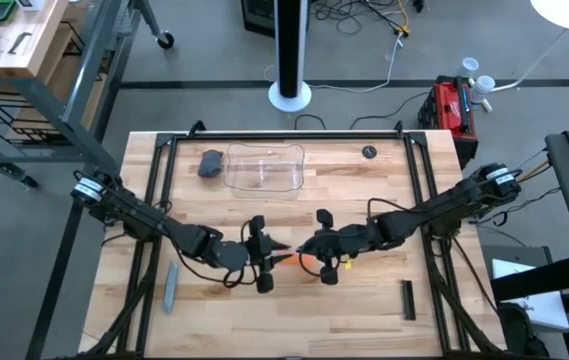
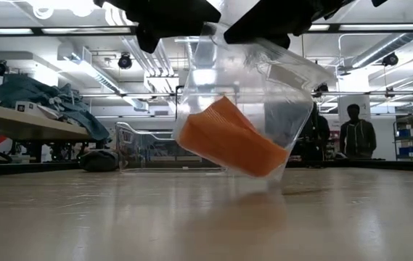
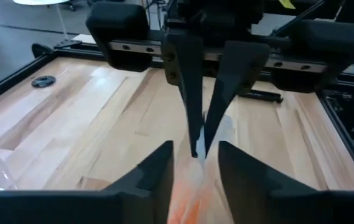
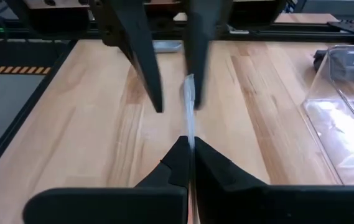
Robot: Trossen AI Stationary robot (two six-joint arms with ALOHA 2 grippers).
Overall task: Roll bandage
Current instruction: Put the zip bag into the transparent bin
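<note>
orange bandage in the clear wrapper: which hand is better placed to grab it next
Probably the left hand: it is open above the soft orange bandage, while the right hand is shut on the clear plastic wrapper.

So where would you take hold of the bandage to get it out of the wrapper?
Probably by its raised upper end, coming from above. The bandage hangs tilted inside the clear wrapper, off the table, with its high end nearest the wrapper's top edge. The right gripper pinches that edge, and the left gripper is at it too.

Two dark jointed arms, black tapered fingers (image 3: 189, 93), silver-banded bases.
</note>
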